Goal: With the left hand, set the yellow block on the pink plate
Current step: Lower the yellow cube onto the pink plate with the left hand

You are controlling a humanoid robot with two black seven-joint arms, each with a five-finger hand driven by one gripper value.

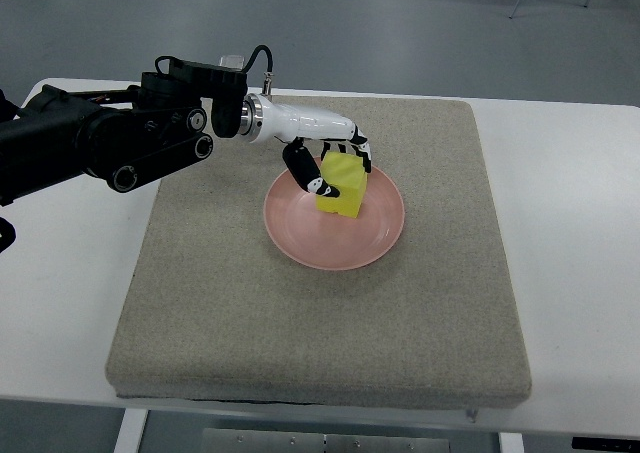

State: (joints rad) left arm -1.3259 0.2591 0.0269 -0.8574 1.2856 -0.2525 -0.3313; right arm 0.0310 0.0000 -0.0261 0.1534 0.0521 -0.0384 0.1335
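While our left hand (325,163) reaches in from the left over the grey mat (320,313), its fingers (310,178) are curled around the yellow block (343,184), gripping it. We see the block tilted over the far part of the pink plate (345,243); whether its lower edge touches the plate's surface, we cannot tell. Our plate sits near the mat's middle, and the mat lies on the white tabletop (570,203).
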